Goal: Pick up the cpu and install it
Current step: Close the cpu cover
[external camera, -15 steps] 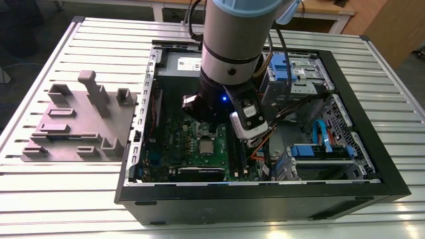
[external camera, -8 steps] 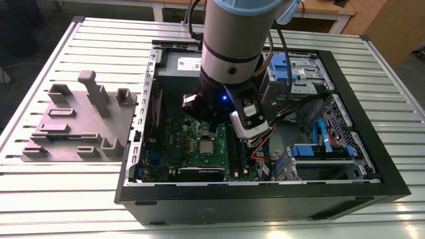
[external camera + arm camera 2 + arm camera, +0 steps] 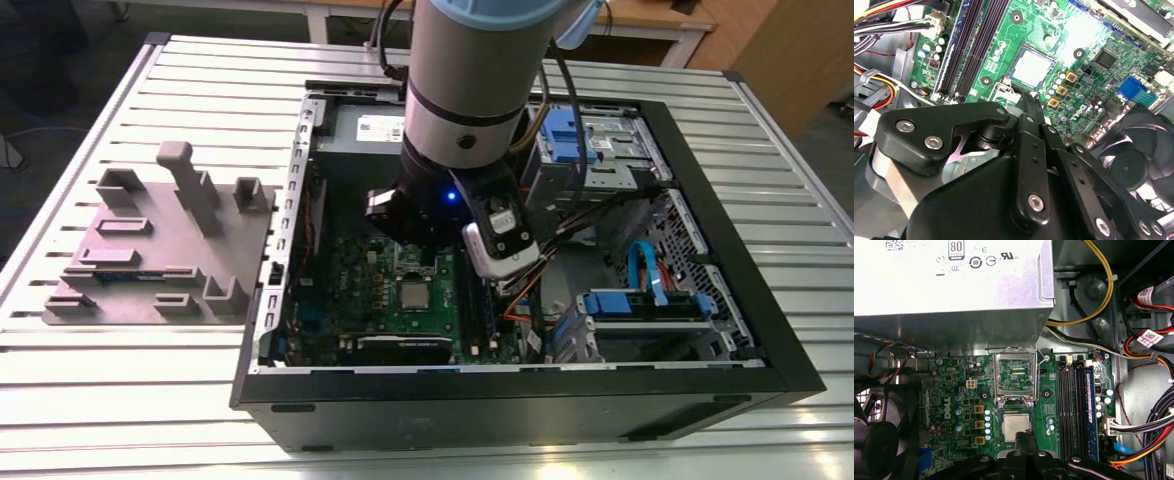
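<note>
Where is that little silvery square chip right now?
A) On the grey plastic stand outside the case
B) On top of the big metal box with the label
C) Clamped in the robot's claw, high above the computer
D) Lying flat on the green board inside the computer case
D: in the first wrist view the cpu lies flat in its socket on the green motherboard, beside the raised metal latch frame, with the gripper close by.

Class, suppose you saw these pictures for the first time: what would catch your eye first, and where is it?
The big robot arm over the open computer case on the slatted table dominates the exterior view. In the first wrist view the green motherboard stands out, with the cpu lying in its socket, the socket's metal frame swung open beside it, and the gripper close by the chip.
</note>
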Controlling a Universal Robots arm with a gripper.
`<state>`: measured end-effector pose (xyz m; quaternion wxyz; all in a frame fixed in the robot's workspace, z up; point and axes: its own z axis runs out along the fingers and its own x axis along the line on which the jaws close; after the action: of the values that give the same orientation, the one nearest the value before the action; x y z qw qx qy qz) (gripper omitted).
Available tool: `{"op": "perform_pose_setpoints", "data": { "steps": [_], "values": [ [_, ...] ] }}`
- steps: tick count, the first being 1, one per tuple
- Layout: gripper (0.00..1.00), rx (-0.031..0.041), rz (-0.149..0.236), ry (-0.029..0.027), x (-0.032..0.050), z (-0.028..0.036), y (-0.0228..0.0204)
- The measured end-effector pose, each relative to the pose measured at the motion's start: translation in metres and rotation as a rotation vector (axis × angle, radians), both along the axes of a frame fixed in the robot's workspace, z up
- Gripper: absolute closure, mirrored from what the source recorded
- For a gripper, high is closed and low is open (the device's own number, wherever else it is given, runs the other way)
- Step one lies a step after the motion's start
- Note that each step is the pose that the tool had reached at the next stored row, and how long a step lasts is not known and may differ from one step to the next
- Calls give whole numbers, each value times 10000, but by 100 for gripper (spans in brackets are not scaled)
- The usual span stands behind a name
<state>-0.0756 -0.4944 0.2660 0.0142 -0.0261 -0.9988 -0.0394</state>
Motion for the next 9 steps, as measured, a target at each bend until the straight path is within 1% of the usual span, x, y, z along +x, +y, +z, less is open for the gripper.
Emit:
{"op": "perform_pose_setpoints", "data": {
  "steps": [1,6,7,9],
  "values": [
    [89,-1,58,1,0,0,0],
    [89,-1,922,1,0,-4,0],
    [89,5,968,-1,11,-7,0],
    [89,11,970,0,84,-13,1]
  ]
}}
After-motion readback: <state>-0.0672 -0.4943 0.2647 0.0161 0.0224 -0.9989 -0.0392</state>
